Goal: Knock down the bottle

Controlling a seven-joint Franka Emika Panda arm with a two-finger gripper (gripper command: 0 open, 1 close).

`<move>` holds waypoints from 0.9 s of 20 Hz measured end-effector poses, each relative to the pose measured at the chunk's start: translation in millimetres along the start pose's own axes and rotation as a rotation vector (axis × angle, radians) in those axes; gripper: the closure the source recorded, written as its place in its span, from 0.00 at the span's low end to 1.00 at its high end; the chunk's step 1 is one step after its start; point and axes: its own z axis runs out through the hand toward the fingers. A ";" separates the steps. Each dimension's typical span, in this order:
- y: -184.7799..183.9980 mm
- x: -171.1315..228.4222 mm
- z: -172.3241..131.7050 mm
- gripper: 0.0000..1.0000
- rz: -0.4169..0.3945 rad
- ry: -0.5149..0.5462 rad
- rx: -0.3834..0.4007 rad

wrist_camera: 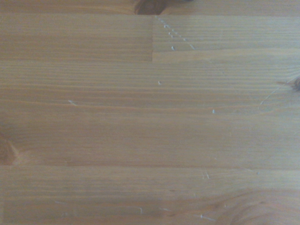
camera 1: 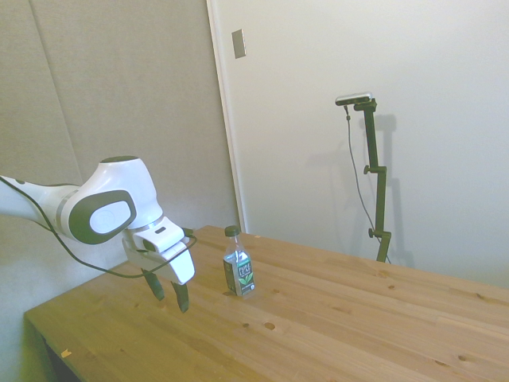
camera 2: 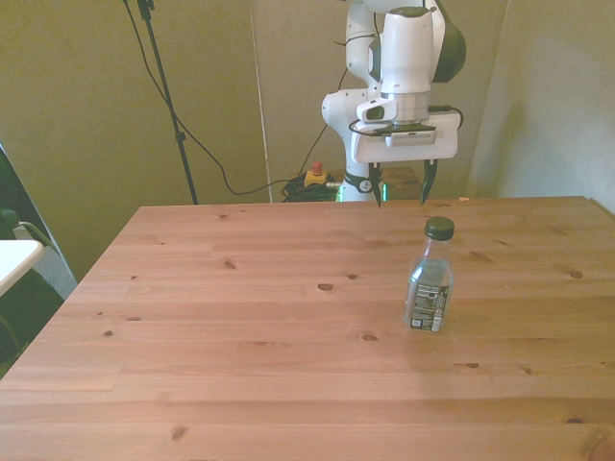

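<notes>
The bottle (camera 1: 238, 271) stood upright on the wooden table (camera 1: 334, 326), and in the side view the gripper (camera 1: 170, 293) hung just above the boards near it, apart from it, fingers pointing down. The front view made plain what the side view only hinted: the gripper (camera 2: 402, 188) had its fingers spread well apart with nothing between them, poised over the table's far edge behind the bottle (camera 2: 430, 278), whose dark cap (camera 2: 439, 228) and label faced that camera. The wrist view showed only bare wood grain with a dark knot (wrist_camera: 149, 6), and no bottle.
</notes>
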 end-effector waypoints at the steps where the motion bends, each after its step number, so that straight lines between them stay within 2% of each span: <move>1: -0.1 0.1 0.1 0.00 0.000 0.000 0.000; 2: -0.1 0.1 0.2 0.00 0.000 -0.001 -0.001; 3: -0.7 0.6 -0.3 1.00 0.003 -0.002 -0.001; 10: -31.3 17.0 -17.8 1.00 0.074 0.011 0.005; 18: -73.5 21.5 -38.8 1.00 0.135 0.075 0.004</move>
